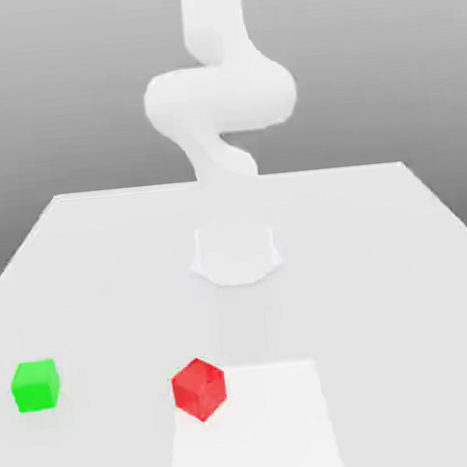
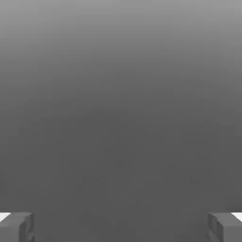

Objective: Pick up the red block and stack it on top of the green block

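Grey, featureless backdrop rises behind a pale white table (image 1: 100, 260) that stretches toward the exterior camera, with a slightly brighter square patch (image 1: 281, 424) on its near part. My arm (image 1: 220, 98) stands at the far middle of the table on its round base (image 1: 236, 255), folding upward in white, soft-edged segments. On the near part of the table sits the red block (image 1: 199, 387), turned so one corner faces the camera, touching the brighter patch at that patch's edge on the exterior view's left. Well apart from it, further toward the exterior view's left, the green block (image 1: 35, 385) rests flat on the table. Both blocks sit alone, nothing on them. My gripper (image 2: 121, 227) is spread wide and holds nothing: in the hand view my two grey fingertips (image 2: 19, 227) stand far apart with only plain grey between them.
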